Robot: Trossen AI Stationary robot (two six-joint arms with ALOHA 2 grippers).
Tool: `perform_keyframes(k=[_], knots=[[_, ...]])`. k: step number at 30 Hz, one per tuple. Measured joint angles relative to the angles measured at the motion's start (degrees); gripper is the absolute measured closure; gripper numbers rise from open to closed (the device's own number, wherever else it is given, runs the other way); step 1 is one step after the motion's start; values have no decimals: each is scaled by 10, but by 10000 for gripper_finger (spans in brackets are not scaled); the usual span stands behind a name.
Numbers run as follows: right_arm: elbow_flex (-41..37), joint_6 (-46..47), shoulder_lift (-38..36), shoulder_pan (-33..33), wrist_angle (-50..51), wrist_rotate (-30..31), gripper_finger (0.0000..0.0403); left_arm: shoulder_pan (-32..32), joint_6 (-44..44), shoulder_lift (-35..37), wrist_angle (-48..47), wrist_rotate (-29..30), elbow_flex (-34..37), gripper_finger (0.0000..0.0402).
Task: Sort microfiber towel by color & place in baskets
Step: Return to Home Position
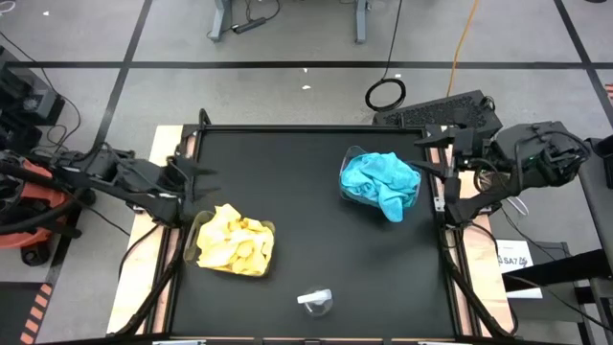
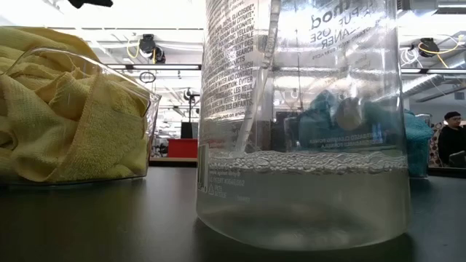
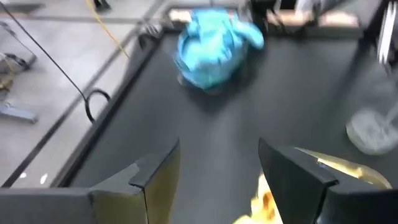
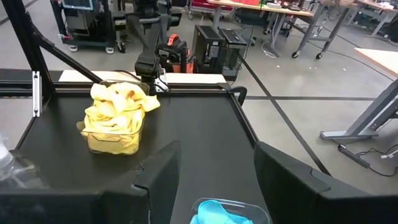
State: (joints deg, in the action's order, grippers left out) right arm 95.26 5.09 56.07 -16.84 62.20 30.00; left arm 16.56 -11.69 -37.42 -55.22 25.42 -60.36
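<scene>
Left gripper [image 1: 194, 178] and right gripper [image 1: 428, 158] rest released, empty, at opposite counter [image 1: 306, 216] edges, yellow towels [image 1: 235, 244] and teal towels [image 1: 381, 178] binned.

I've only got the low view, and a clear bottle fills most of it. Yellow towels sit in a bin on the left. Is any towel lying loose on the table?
Observer: None. The high view shows yellow towels in the left bin and teal towels in the right bin; the black table holds no loose cloth.
Reviewer: Where are the arms?
Observer: The left gripper sits at the table's left edge, open and empty.
Reviewer: And the right?
Observer: The right gripper is at the right edge, open and empty too.
</scene>
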Motion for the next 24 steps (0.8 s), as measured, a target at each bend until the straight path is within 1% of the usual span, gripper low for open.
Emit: perform_keyframes(k=[3,5,7,10,15,20,24], knots=[[-47,5,-38,0,-12,0,206,0,-1,34,29,19,19,175],[-93,20,-73,0,-31,3,206,0,-1,56,53,26,35,175],[-147,34,-114,0,-66,5,206,0,-2,75,74,35,56,175],[-245,44,-179,0,-148,5,206,0,-16,107,110,47,92,175],[-409,50,-280,0,-265,5,206,0,-47,150,166,52,160,175],[-539,97,-379,0,-315,32,206,0,-74,187,218,83,224,175],[-618,124,-457,0,-363,35,206,0,-85,216,271,102,266,175]])
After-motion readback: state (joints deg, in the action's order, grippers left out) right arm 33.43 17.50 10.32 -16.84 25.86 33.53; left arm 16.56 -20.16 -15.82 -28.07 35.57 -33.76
